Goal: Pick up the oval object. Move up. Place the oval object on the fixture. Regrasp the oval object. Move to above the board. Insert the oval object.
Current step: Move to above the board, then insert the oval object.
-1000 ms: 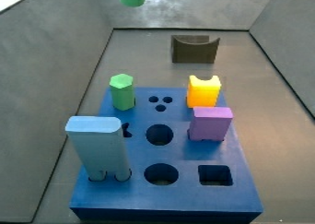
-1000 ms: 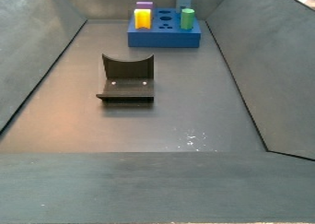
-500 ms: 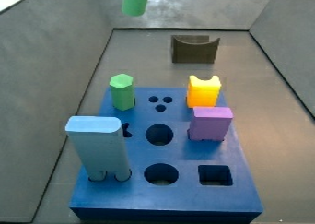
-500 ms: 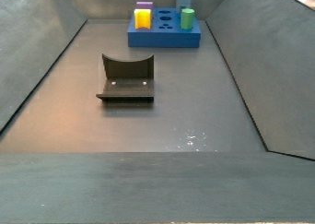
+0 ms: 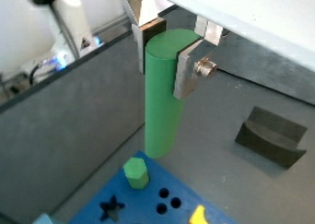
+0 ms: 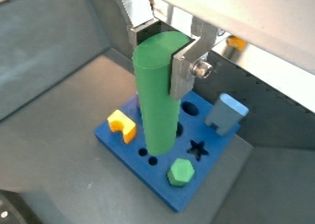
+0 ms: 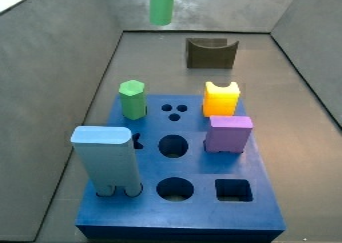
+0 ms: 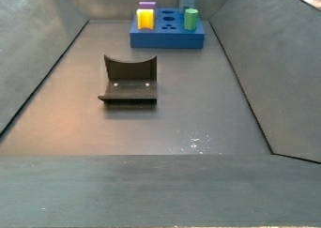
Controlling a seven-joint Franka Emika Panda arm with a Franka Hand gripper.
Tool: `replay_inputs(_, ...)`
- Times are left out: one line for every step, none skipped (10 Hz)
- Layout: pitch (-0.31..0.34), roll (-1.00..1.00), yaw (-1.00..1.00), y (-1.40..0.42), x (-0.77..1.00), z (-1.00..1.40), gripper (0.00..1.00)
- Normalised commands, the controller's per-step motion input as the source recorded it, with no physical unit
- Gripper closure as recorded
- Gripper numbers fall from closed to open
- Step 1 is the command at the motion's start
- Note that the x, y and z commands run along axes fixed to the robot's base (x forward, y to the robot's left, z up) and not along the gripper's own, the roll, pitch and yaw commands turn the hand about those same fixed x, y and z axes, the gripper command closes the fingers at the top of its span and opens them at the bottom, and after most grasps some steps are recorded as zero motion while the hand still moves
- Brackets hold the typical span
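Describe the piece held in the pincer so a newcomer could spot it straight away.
Start at the big blue board with shaped holes. Above it hangs the pincer, its silver fingers clamped on the oval object, which hangs upright. It is a smooth, darker green rod held in the air, unlike the short light green hexagonal peg seated in the board.

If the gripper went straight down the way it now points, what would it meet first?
Probably the board. The gripper has its jaws shut on the upright oval object, whose lower end hangs over the board's edge near the green hexagonal peg. Which hole lies below is unclear.
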Motion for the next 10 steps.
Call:
replay_inputs(-0.191, -0.03, 0.22, 0.01, -0.03, 0.0, 1.0)
replay_inputs(-0.014, 0.0, 0.0, 0.0, 0.0, 0.0, 1.0)
replay_inputs(-0.049, -0.03, -0.09, -0.06, -0.43, -0.06, 1.0)
replay_inputs(0.133, 0.15, -0.35, -0.72, 0.0, -0.09, 1.0)
replay_inputs(0.096, 0.07, -0.58, -0.65, 0.0, -0.19, 1.0)
replay_inputs(0.049, 0.03, -0.61, -0.65, 0.0, -0.24, 1.0)
replay_inputs(0.0, 0.0, -0.67, -0.6, 0.0, -0.29, 1.0)
replay_inputs(-0.011, 0.0, -0.73, -0.54, 0.0, -0.32, 1.0)
replay_inputs(-0.034, 0.0, -0.78, -0.49, 0.0, -0.33, 1.0)
replay_inputs(-0.04, 0.0, -0.8, -0.46, 0.0, -0.33, 1.0)
